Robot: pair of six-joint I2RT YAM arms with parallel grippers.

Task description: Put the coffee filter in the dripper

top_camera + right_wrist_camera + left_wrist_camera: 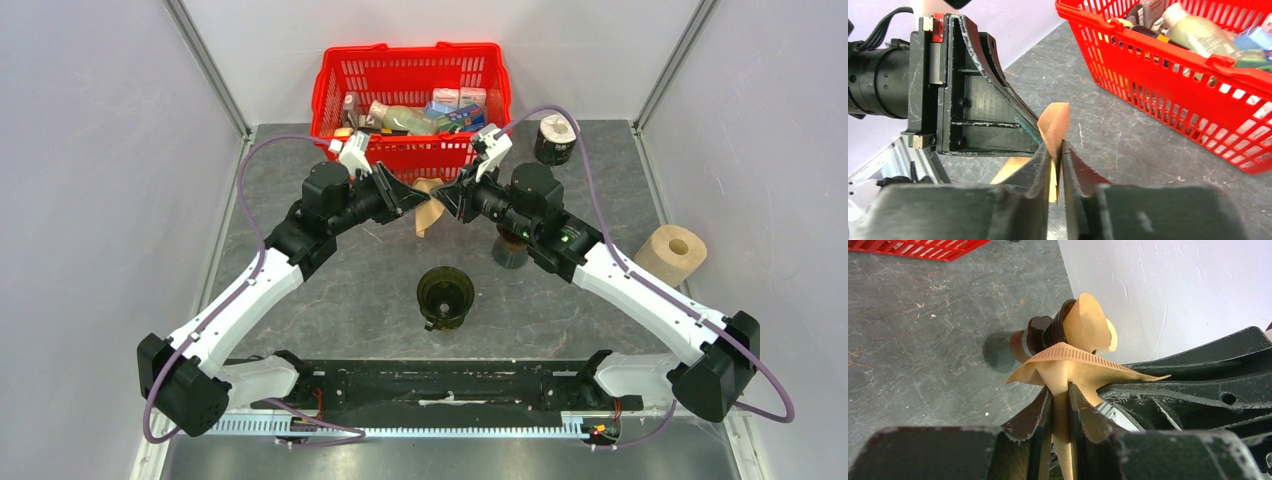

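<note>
The coffee filter point(430, 207), a tan paper cone with a crimped seam, hangs in the air between both arms, behind the dripper. My left gripper point(417, 200) is shut on one side of it; in the left wrist view the filter point(1068, 365) fans out above my gripper point(1060, 392). From the other side my right gripper point(448, 198) is shut on the filter's edge point(1054, 122), with the paper pinched thin in my gripper point(1056, 150). The dark dripper point(445, 295) stands upright on the table nearer the arm bases, apart from both grippers.
A red basket point(410, 95) full of items stands at the back. A dark brown piece point(1040, 335) with tan paper on it lies beneath the right arm. A paper roll point(672, 252) sits at the right and a dark cup point(555, 138) at the back right.
</note>
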